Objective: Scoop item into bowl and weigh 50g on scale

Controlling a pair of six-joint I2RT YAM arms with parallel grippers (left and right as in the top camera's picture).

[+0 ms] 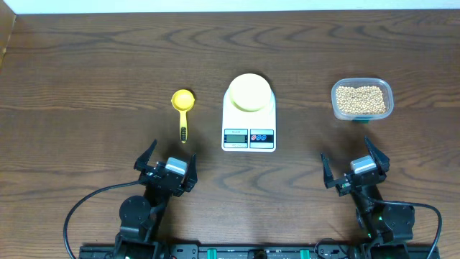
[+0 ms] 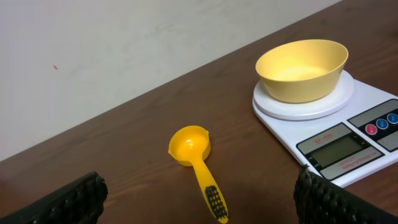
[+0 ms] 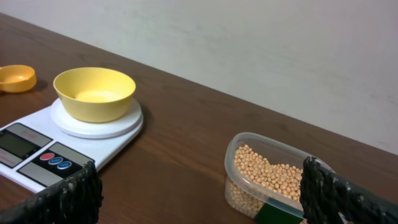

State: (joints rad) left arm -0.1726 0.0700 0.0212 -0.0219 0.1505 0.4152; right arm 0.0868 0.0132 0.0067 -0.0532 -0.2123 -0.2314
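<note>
While both arms sit at the near edge of the desk [image 1: 86, 86], the white scale [image 1: 249, 122] stands mid-desk, its display and red and blue buttons facing the arms. Pale yellow bowl [image 1: 249, 92] is upright on the scale's round platform, centred. Beans [image 1: 361, 100] lie in a clear plastic tub [image 1: 362, 80] right of the scale, well apart from it. Yellow scoop [image 1: 183, 108] lies flat left of the scale, near but not touching, handle pointing toward the arms. Left hand [image 1: 170, 160] is on the near side of the scale, to its left: released, fingers spread wide. Right hand [image 1: 351, 160] is on the near side, to the scale's right: released likewise. Display reading is too small to make out.
</note>
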